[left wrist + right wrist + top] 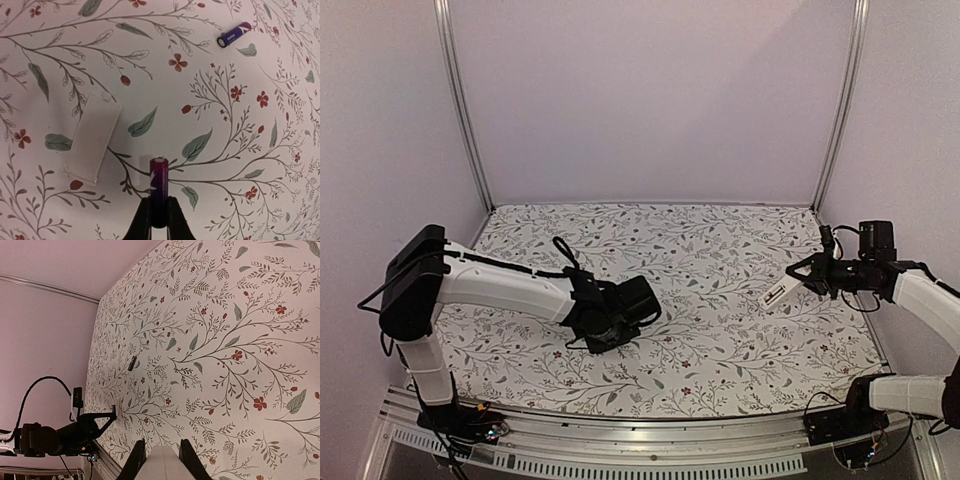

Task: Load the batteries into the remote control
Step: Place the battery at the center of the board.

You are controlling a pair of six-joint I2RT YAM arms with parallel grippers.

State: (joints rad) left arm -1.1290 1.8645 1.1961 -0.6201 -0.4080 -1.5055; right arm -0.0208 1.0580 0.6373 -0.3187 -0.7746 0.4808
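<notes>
My left gripper (159, 204) is shut on a dark purple battery (159, 180), whose free end sticks out past the fingertips just over the patterned table. A second purple battery (234, 34) lies loose on the cloth at the upper right of the left wrist view and shows as a small dark cylinder (132, 363) in the right wrist view. At the right side of the table my right gripper (802, 276) is shut on one end of the white remote control (782, 294), held above the surface. The remote's near end (162, 465) fills the space between the right fingers.
A short flat white cover piece (92, 138) lies on the cloth just left of the held battery. The table is covered by a floral cloth (720, 340), bounded by white walls and metal posts (460, 100). The left arm (65, 432) shows at the table's far side in the right wrist view.
</notes>
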